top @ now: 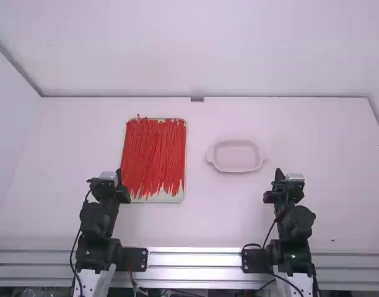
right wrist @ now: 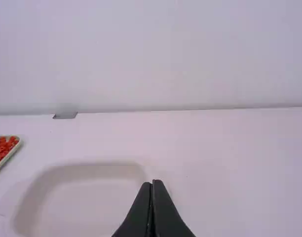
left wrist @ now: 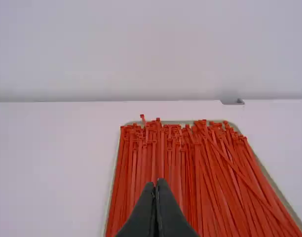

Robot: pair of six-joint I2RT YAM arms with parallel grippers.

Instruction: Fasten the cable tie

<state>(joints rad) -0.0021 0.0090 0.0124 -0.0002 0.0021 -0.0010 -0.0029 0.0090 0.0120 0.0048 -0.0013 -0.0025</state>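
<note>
Cable ties (top: 153, 158) — cover tray (top: 168, 198) rim to rim | dish (top: 235, 156) apart, rightward

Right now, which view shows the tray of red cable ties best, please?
The high view: the tray of red cable ties lies whole there. The left wrist view crops its near end behind the left gripper; the right wrist view catches one corner.

Overhead, low wrists; shared cable ties (top: 153, 158)
</note>
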